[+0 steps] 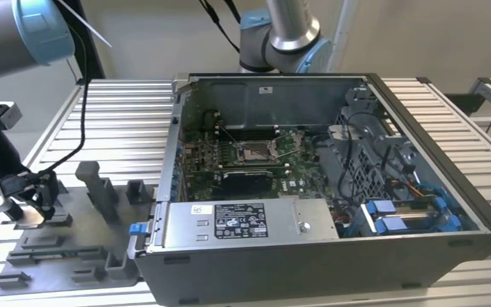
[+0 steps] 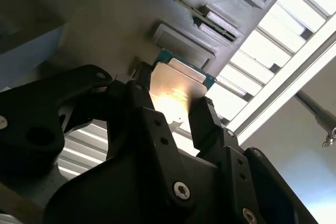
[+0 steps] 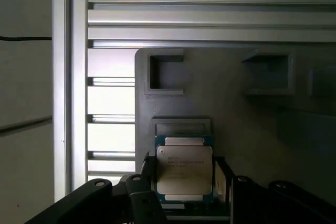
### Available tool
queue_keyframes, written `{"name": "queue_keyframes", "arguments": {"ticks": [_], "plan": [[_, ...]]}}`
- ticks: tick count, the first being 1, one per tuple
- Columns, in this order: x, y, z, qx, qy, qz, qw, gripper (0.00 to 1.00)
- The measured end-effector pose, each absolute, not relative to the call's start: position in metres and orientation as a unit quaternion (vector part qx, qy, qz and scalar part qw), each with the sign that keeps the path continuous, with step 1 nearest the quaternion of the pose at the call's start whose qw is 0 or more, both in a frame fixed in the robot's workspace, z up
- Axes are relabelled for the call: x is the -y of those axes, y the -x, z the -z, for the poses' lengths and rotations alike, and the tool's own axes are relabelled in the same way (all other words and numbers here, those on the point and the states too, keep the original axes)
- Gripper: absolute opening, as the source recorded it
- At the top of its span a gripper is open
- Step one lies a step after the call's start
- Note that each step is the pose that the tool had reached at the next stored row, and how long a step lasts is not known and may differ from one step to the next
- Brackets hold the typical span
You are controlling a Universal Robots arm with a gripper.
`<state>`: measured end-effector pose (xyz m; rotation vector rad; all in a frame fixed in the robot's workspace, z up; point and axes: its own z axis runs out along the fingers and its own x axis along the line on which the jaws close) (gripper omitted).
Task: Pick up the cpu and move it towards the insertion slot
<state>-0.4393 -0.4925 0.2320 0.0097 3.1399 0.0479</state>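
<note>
Black pincer [image 3: 185, 178] clasping cpu [image 3: 184, 166], low over tray [image 3: 252, 129]

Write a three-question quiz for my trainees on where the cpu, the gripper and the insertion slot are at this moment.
1. Multiple choice: the cpu is A) lying flat on the slatted table, B) between the fingers of the gripper, C) on top of the case.
2. True or false: the gripper is over the grey tray, to the exterior view's left of the computer case.
3. Fill in: the insertion slot sits on the green ____ inside the case.
Key: 1 B; 2 true; 3 circuit board.
</note>
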Motion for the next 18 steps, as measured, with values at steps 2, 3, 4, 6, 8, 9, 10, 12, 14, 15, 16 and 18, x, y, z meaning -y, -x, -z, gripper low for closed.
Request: {"name": "queue_keyframes", "arguments": {"ticks": [2, 3, 4, 6, 8, 9, 10, 12, 14, 15, 16, 18], "plan": [[0.493, 0.439, -0.232, -1.0, -0.003, -0.015, 0.001, 0.0], [0.492, 0.439, -0.232, -1.0, -0.003, -0.015, 0.001, 0.0], [0.492, 0.439, -0.232, -1.0, -0.003, -0.015, 0.001, 0.0], [0.492, 0.439, -0.232, -1.0, -0.003, -0.015, 0.001, 0.0], [0.493, 0.439, -0.234, -1.0, -0.003, -0.015, 0.0, 0.0], [0.492, 0.439, -0.235, -1.0, -0.003, -0.015, 0.001, 0.0], [0.492, 0.439, -0.237, -1.0, -0.003, -0.015, 0.001, 0.0], [0.492, 0.439, -0.24, -1.0, -0.003, -0.015, 0.001, 0.0], [0.492, 0.439, -0.244, -1.0, -0.003, -0.015, 0.001, 0.0], [0.492, 0.439, -0.247, -1.0, -0.003, -0.015, 0.001, 0.0], [0.492, 0.439, -0.249, -1.0, -0.003, -0.015, 0.001, 0.0], [0.492, 0.439, -0.254, -1.0, -0.003, -0.015, 0.001, 0.0]]}}
